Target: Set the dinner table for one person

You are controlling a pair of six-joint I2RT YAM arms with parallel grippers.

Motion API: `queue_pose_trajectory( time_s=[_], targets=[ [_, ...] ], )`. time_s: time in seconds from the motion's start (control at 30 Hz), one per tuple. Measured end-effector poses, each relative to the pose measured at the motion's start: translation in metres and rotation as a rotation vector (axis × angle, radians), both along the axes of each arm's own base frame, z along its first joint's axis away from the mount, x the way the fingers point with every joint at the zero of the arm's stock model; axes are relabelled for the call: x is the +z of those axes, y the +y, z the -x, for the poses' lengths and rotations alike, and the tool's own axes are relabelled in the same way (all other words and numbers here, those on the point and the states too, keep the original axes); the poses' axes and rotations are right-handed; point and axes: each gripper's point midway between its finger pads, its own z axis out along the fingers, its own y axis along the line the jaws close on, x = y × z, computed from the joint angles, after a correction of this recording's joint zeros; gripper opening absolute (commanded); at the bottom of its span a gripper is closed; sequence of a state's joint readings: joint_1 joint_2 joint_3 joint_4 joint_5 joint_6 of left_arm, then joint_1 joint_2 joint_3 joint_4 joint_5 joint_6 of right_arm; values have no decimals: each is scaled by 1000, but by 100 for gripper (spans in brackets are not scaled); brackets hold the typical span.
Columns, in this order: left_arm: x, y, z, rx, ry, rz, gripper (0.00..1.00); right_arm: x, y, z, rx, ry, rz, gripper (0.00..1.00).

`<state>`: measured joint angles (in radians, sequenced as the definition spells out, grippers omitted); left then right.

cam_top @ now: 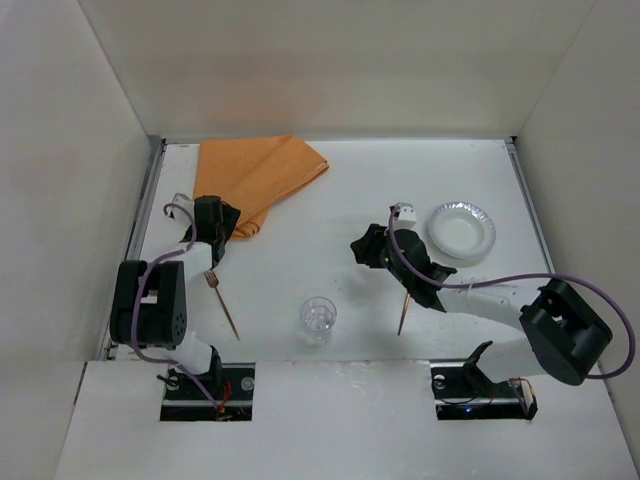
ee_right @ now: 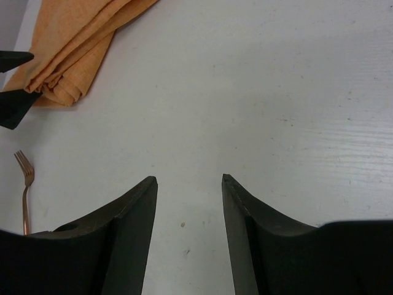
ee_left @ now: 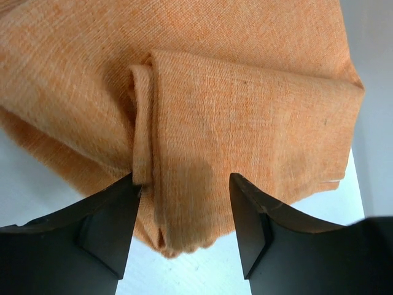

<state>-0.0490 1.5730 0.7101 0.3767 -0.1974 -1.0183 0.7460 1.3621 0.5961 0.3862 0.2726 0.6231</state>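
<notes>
Lying beneath two sets of spread jaws: the dinner table (cam_top: 300,200)

The right gripper (ee_right: 189,181) is hovering over its bare white middle, jaws parted, gripping nothing. The left gripper (ee_left: 182,184) is standing at its far left, jaws wide astride the orange cloth's (ee_left: 245,110) folded corner, one jaw touching the fold.

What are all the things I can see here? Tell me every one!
Dinner table: one, white, under everything.
Cloth mat: one, orange, folded, far left.
Fork: one, copper, near left.
Glass: one, clear, near middle.
Plate: one, white, far right.
Thin utensil: one, copper, near right, partly under the right arm, kind unclear.
Left gripper: one, black, open astride the mat's folded corner.
Right gripper: one, black, open, empty, over bare table.
</notes>
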Motion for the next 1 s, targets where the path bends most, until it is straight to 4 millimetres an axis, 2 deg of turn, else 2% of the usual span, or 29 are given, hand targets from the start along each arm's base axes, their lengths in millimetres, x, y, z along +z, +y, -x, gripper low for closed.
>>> queue_pose_trajectory(
  time_s=[0.17,0.27,0.33,0.47,0.63,0.8,1.0],
  targets=[
    [21,-1,21,11,-28,-21,58,-4,3,-1,9,13,8,53],
    [39,0,22,19,-71,-27,58,-10,6,-1,18,28,18,53],
    [43,1,22,23,-79,-33,58,-13,8,0,24,34,23,53],
    [35,2,16,17,-47,-50,58,-13,8,1,28,35,25,53],
    [16,6,3,11,5,-48,57,-13,8,1,28,35,25,53],
    [-2,14,4,26,53,-40,56,-13,8,1,28,35,25,53],
    [-1,14,2,22,50,-36,56,-13,9,2,30,36,25,53]
  ],
)
